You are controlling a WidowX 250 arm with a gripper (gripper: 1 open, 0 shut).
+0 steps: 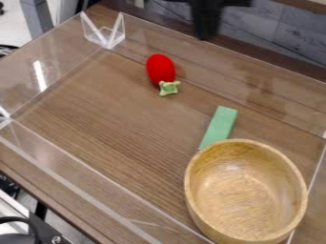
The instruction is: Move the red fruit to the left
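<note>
The end effector [207,29] hangs at the top of the view, above the far edge of the table [114,133], its dark fingers pressed together into one narrow tip with nothing between them. Well apart from it, down and to its left in the picture, the red fruit [159,68] lies on the wood-grain surface with its small green leafy stem [169,89] pointing toward the near side. A flat light-green block [219,127] lies further toward the near right, its lower end touching or just beside the rim of a wooden bowl [246,195] that fills the near right corner. Clear plastic walls [51,67] ring the working area, and a folded clear corner piece [105,31] stands at the far left.
</note>
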